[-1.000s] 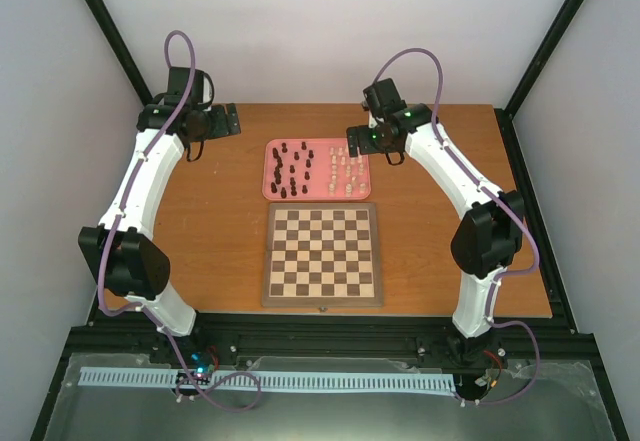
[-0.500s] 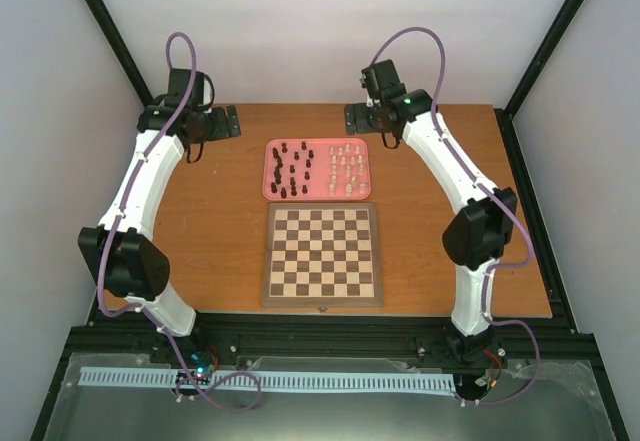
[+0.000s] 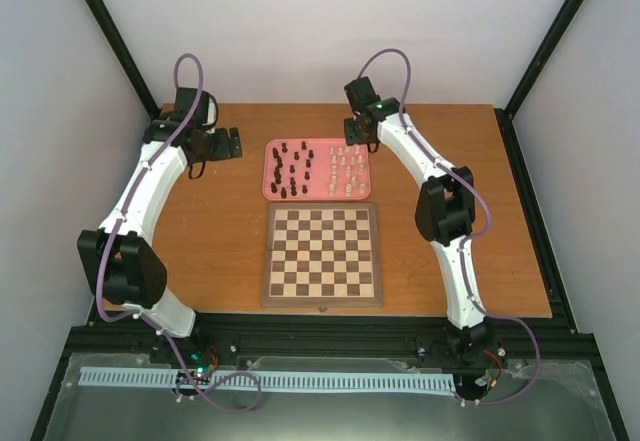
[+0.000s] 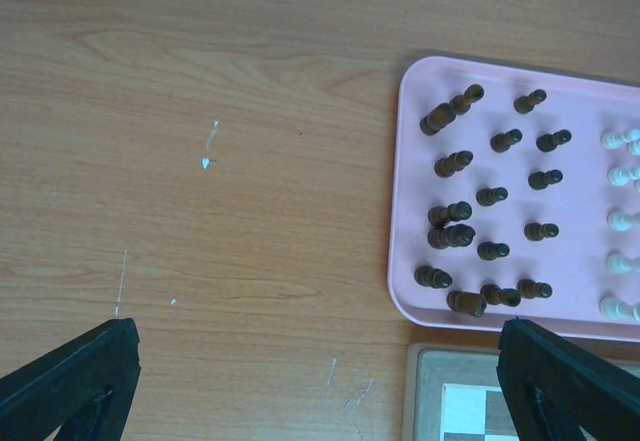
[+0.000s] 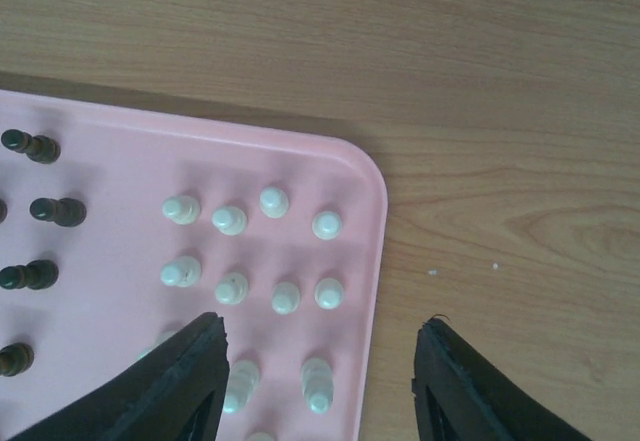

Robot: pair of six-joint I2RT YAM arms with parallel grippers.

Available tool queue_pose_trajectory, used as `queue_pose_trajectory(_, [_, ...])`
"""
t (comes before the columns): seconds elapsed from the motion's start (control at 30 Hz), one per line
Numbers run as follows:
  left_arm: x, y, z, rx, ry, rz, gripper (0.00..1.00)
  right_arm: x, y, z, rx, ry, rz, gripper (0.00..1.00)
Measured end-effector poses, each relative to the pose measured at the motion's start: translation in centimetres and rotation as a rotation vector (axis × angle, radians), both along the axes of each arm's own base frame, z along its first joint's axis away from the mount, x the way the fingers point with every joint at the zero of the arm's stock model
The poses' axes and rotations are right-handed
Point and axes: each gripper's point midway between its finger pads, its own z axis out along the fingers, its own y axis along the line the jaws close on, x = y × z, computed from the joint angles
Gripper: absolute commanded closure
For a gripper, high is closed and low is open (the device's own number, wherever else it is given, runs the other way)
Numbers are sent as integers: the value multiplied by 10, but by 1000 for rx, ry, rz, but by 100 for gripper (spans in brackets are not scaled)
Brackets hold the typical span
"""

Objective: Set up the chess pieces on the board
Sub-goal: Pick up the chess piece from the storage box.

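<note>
One board (image 3: 322, 254), centred by tabletop's near edge. One pink tray (image 4: 408, 191) just behind, carrying chess pieces (image 4: 491, 196): roughly sixteen dark, cream count unclear. My left gripper (image 4: 318, 329) wide open, empty; right gripper (image 5: 322, 323) part-open over cream rows, empty.

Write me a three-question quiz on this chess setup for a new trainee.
1. True or false: some chess pieces already stand on the board.
2. Where on the pink tray are the cream-white pieces? A) the left arm side B) the right arm side C) mixed among the dark pieces
3. Which arm's jaws hang over the tray?

Key:
1. False, all are on the tray.
2. B.
3. The right arm's jaws. The left arm's jaws are over the table beside the tray.
</note>
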Motion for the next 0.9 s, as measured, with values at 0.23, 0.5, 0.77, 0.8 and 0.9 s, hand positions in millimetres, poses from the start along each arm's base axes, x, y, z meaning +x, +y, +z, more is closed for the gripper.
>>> queue_pose_trajectory(0.23, [-9, 1, -13, 4, 30, -2, 0, 1, 3, -12, 37, 35, -1, 51])
queue_pose_trajectory(0.5, [-10, 1, -14, 6, 33, -5, 0, -77, 26, -29, 2, 194, 108, 51])
queue_pose_trajectory(0.77, [-11, 0, -24, 4, 57, -8, 0, -111, 25, -29, 33, 272, 136, 57])
queue_pose_trajectory(0.8, [-11, 0, -26, 4, 61, -8, 0, -111, 25, -30, 36, 277, 134, 57])
queue_pose_trajectory(0.9, [-10, 0, -28, 5, 68, -9, 0, -112, 26, -31, 46, 287, 137, 58])
